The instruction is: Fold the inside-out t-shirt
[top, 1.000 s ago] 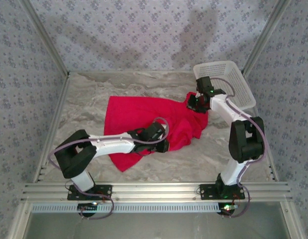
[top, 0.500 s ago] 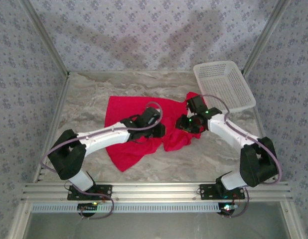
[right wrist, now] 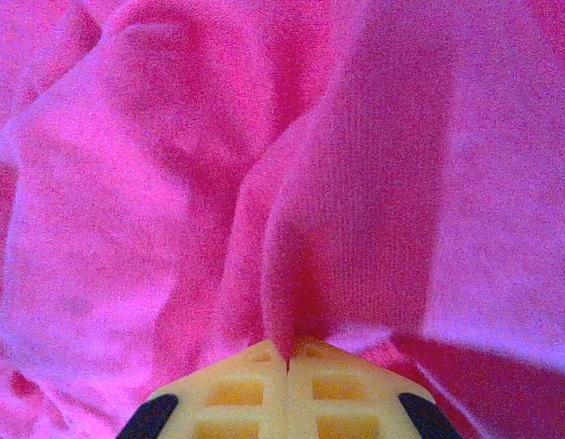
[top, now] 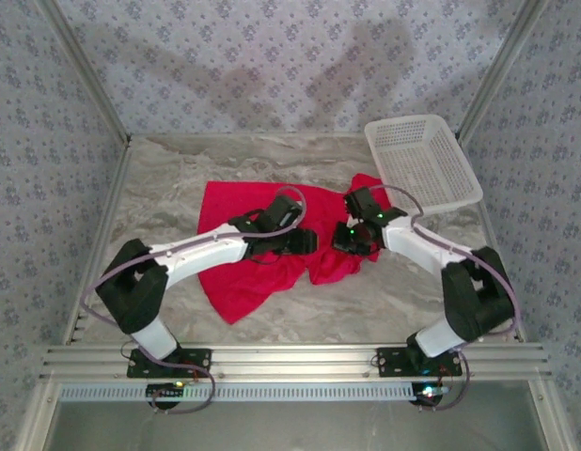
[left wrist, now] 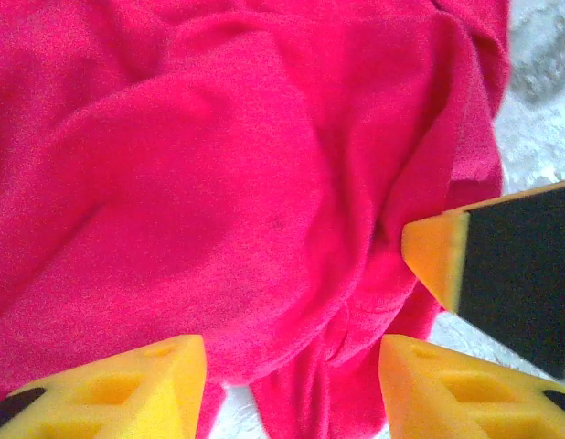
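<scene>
In the view from above, the inside-out t-shirt [top: 242,274] lies crumpled on the marble-patterned table [top: 164,183], about in the middle and a little to the left, with one end reaching toward the white mesh basket [top: 422,160] at the far right corner. Both arms bend inward over the cloth, and the left gripper [top: 309,241] and the right gripper [top: 344,243] are just beside each other above the right part of the shirt. In the left wrist view, the left gripper [left wrist: 287,384] has its two yellow fingers [left wrist: 145,380] well apart; red cloth lies under and between them, but they do not press it, so this hand is open. A second yellow and black finger [left wrist: 488,270] comes in from the right edge and touches the t-shirt [left wrist: 200,183]. A bit of the table [left wrist: 543,55] shows at the upper right corner. In the right wrist view, the right gripper [right wrist: 287,366] has its fingers pressed together, and a raised fold of the t-shirt [right wrist: 346,183] runs down into the seam between them, so this hand is closed and pinches the cloth.
</scene>
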